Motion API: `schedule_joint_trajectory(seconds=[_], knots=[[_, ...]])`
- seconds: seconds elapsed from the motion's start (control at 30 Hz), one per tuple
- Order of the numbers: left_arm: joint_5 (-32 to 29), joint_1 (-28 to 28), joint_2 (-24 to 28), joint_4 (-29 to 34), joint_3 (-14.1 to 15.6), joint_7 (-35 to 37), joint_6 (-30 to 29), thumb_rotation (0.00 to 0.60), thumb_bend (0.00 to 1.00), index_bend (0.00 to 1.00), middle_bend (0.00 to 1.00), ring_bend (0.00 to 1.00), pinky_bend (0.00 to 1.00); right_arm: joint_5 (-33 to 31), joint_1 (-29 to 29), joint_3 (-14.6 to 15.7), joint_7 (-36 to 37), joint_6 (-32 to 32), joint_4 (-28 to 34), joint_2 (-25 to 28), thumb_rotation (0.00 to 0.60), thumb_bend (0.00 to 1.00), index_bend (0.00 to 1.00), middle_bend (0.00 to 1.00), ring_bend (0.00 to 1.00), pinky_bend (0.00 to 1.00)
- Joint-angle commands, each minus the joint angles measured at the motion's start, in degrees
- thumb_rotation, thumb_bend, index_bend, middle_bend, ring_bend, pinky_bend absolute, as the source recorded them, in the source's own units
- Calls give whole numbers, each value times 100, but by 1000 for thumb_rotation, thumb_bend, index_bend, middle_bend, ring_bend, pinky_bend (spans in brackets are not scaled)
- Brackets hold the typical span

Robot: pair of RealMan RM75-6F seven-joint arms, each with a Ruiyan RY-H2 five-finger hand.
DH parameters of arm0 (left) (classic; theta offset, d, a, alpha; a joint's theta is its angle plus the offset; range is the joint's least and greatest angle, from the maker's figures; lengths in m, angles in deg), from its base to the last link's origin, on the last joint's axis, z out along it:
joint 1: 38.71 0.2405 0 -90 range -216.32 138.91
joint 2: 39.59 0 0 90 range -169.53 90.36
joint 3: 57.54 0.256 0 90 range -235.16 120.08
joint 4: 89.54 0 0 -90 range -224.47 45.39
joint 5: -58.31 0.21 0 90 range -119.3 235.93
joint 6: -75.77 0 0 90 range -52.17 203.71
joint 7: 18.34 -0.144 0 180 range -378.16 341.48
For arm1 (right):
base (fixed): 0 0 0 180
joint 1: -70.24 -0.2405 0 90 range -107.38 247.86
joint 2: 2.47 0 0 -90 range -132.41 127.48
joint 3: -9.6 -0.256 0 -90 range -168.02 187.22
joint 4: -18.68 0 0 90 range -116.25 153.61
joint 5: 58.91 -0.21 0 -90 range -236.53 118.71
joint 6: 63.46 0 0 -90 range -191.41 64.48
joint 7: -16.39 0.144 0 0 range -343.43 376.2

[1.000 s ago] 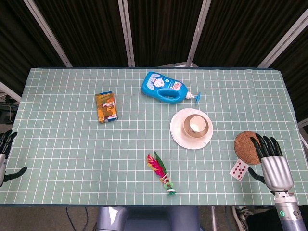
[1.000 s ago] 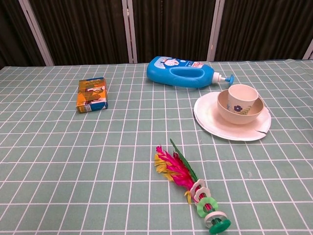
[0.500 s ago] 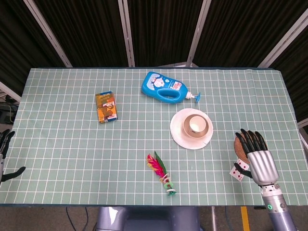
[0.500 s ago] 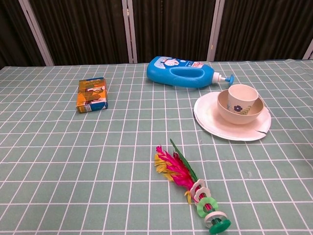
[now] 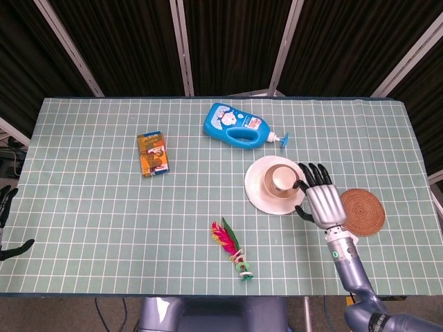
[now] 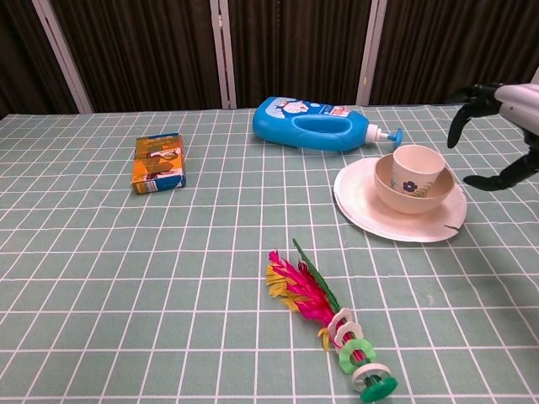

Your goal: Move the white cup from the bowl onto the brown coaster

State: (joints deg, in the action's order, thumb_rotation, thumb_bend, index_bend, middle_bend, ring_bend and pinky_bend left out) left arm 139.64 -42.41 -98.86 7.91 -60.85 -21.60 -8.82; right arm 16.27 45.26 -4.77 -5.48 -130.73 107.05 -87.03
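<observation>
1. Your right hand [image 5: 320, 200] hovers just to the right of the bowl [image 5: 282, 188], with its fingers [image 5: 313, 173] spread wide and holding nothing.
2. The white cup [image 5: 282, 178] sits inside the bowl, and the bowl sits on a white plate [image 5: 257, 197].
3. The brown coaster [image 5: 361, 211] lies on the counter [image 5: 104, 207], near the right side of your hand.
4. Your left hand [image 5: 5, 207] shows only at the left edge, with its fingers open.
5. A blue bottle [image 5: 237, 126] lies behind the plate.

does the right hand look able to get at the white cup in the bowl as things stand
Probably yes. The right hand hovers open just right of the white cup, which stands upright in the bowl with nothing between them.
</observation>
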Motion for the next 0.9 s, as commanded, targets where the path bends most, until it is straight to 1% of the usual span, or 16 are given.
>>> schedule_joint_trajectory(seconds=[0.03, 0.17, 0.3, 0.5, 0.67, 0.9], knots=[[-11, -3, 4, -5, -2, 10, 11, 600, 0, 0, 0, 0, 0, -221, -184, -142, -76, 145, -264, -251, 600, 202, 444, 100, 0, 0], [-45, -4, 17, -20, -14, 74, 32, 600, 0, 0, 0, 0, 0, -451, -392, -267, -65, 239, -533, -489, 600, 214, 464, 122, 0, 0], [-49, -2, 36, -24, -14, 122, 42, 600, 0, 0, 0, 0, 0, -629, -507, -284, -143, 321, -718, -611, 600, 218, 480, 125, 0, 0], [-62, -2, 46, -36, -13, 149, 60, 600, 0, 0, 0, 0, 0, -763, -601, -230, -149, 387, -916, -740, 600, 238, 497, 129, 0, 0], [-67, 1, 53, -36, -13, 178, 64, 600, 0, 0, 0, 0, 0, -897, -682, -199, -19, 481, -1296, -912, 600, 239, 500, 130, 0, 0], [-93, -8, 56, -36, -17, 177, 94, 600, 0, 0, 0, 0, 0, -981, -736, -127, 136, 569, -1622, -1049, 600, 248, 519, 143, 0, 0]])
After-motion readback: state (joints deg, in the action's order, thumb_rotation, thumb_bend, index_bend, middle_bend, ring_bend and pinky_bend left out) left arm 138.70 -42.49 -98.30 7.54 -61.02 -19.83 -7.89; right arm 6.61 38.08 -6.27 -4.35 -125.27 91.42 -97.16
